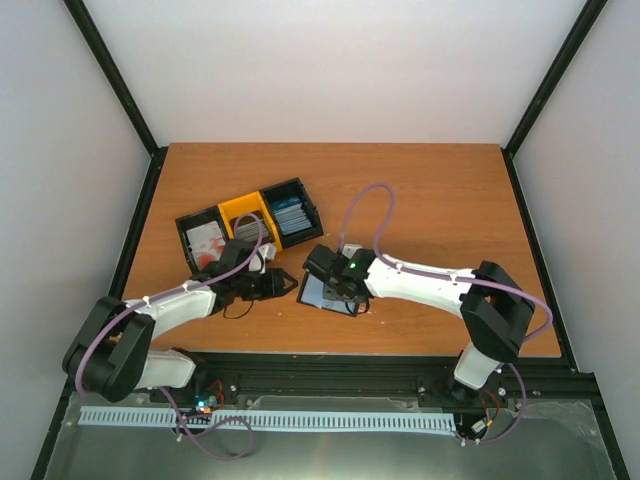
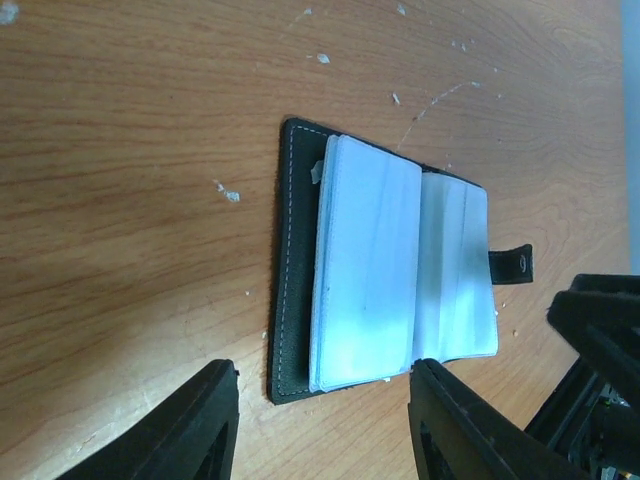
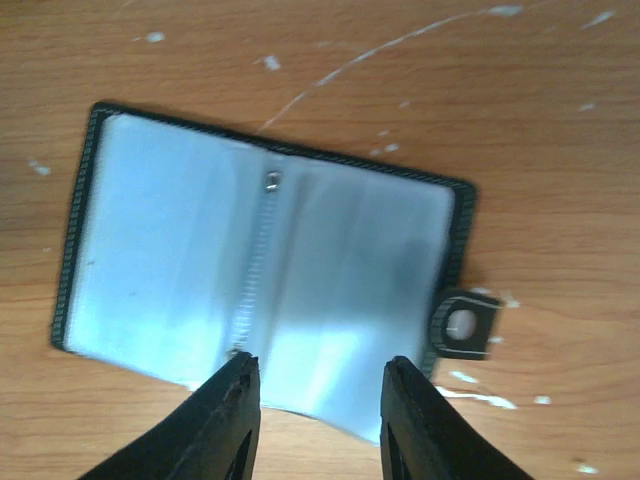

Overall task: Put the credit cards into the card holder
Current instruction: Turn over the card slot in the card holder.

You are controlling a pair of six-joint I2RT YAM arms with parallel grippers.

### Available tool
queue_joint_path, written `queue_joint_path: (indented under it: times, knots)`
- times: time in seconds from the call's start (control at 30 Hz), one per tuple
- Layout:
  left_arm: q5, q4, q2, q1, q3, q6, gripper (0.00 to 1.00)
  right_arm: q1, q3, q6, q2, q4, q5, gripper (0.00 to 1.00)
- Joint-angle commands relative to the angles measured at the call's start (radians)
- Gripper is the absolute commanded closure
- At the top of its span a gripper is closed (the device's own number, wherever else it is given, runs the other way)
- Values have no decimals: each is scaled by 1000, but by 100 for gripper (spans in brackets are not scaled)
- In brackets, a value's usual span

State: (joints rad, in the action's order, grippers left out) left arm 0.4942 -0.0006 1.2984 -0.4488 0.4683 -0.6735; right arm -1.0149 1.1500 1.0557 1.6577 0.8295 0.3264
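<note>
The card holder (image 1: 325,293) lies open on the wooden table between my two grippers, its clear card sleeves facing up. In the left wrist view the holder (image 2: 390,265) lies just ahead of my open, empty left gripper (image 2: 325,395). In the right wrist view the holder (image 3: 260,270) spreads flat with its snap tab (image 3: 462,325) at the right. My right gripper (image 3: 318,385) is open and empty, hovering over the holder's near edge. Credit cards sit in bins: white-red ones (image 1: 207,243) at the left, blue ones (image 1: 293,213) at the right.
A row of three open bins stands left of centre: a black one (image 1: 192,225), a yellow one (image 1: 240,210) and a black one (image 1: 312,207). The left gripper (image 1: 282,284) and right gripper (image 1: 318,270) are close together. Black frame posts stand at the table's back corners.
</note>
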Motion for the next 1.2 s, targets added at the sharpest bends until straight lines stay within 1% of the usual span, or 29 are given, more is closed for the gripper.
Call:
queue_joint_path:
  times: [0.0,0.07,0.2,0.23,0.33,0.43,0.67,0.77,0.93,1.07,1.17]
  knots:
    - [-7,8,13,5,32,24,52,10,-42,-48,30,-174,-127,68]
    - [2,9,15,5,31,28,52,17,-58,-47,38,-186,-142,70]
    - [16,18,26,6,29,35,53,39,-104,-51,39,-211,-166,72]
    - [17,20,31,5,29,36,54,45,-114,-49,39,-211,-168,72]
    - [17,24,45,5,33,35,56,54,-115,-55,58,-158,-152,72]
    - [9,23,45,6,41,33,57,61,-107,-76,79,-110,-131,70]
    - [-84,-30,-11,5,71,33,55,110,-107,-120,101,-72,-125,70]
    - [-128,-69,-37,7,99,37,53,135,-104,-168,92,-69,-140,72]
    - [-186,-144,-77,17,166,44,50,164,-84,-246,5,-96,-173,73]
    - [-165,-213,-80,86,248,74,48,202,-64,-295,-121,-159,-231,71]
    - [-141,-269,-43,139,348,150,45,267,-63,-328,-183,-178,-276,70]
